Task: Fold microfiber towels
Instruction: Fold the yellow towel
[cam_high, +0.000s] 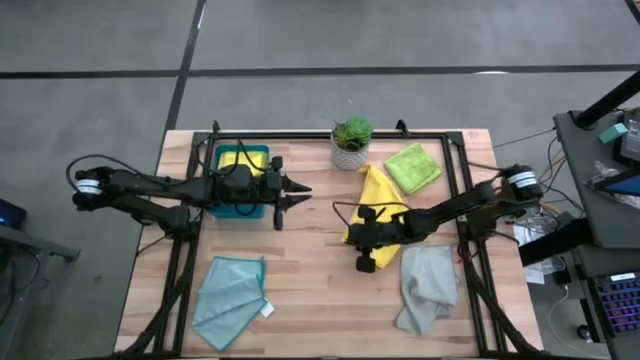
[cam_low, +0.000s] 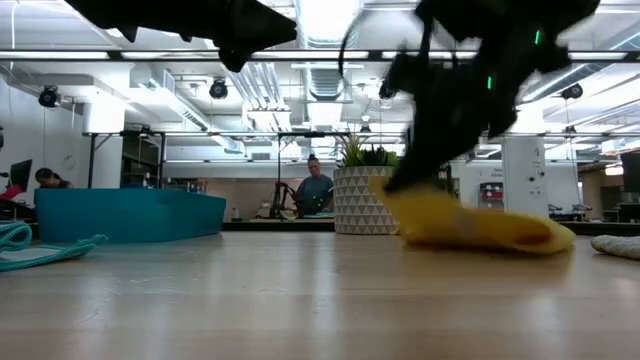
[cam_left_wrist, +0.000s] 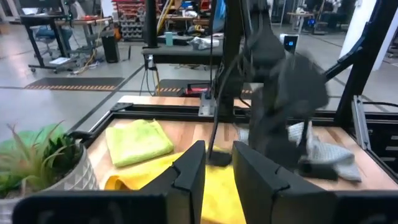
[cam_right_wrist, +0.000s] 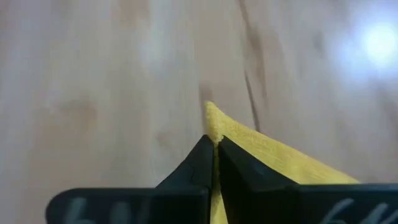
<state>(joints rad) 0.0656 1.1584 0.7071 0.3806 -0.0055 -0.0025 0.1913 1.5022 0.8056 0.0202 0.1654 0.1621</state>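
Pale wooden table (cam_high: 310, 270), open workshop behind, right gripper (cam_right_wrist: 214, 142) pinching yellow towel (cam_high: 375, 190), left gripper (cam_high: 292, 190) seemingly slightly apart.

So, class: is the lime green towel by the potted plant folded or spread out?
Folded. The lime green towel lies as a neat, compact square beside the potted plant, its layered edge visible in the left wrist view.
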